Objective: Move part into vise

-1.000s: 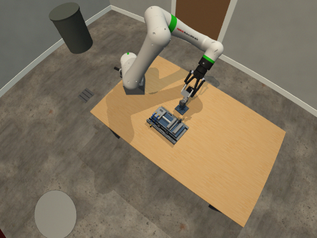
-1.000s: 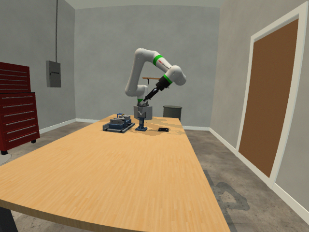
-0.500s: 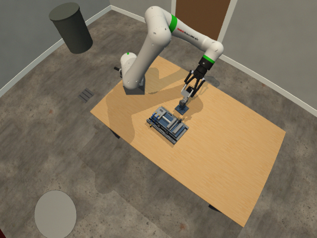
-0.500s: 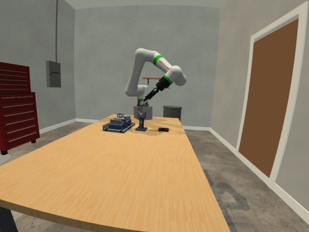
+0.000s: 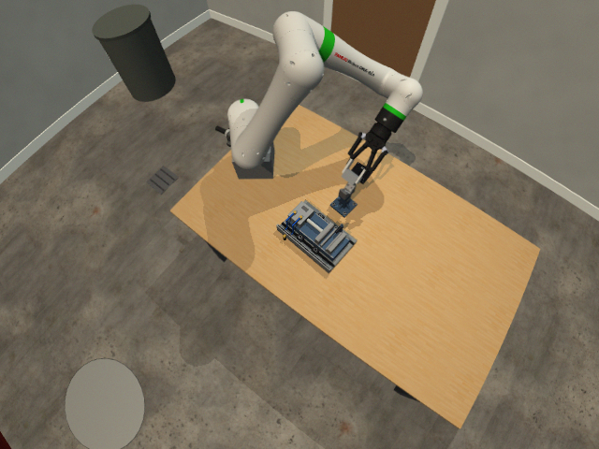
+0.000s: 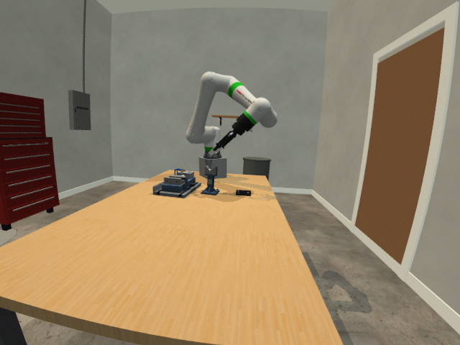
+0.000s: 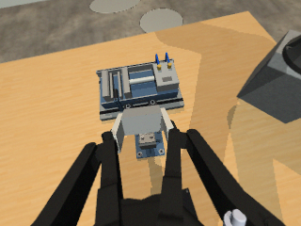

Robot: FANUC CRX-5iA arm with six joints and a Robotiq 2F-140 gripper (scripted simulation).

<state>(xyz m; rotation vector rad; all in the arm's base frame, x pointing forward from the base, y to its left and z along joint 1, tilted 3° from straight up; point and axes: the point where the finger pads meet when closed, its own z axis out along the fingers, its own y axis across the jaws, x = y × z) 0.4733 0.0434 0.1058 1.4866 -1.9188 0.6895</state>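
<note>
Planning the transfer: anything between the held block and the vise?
Nothing visible blocks it. The black gripper is shut on the grey block, above the blue V-block stand. The blue-grey vise lies just beyond, its gap open.

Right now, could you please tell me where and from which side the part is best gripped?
On its two opposite flat faces, as the gripper holds the part now, coming from above: those faces are parallel, and the underside is left free for the V-block below.
</note>
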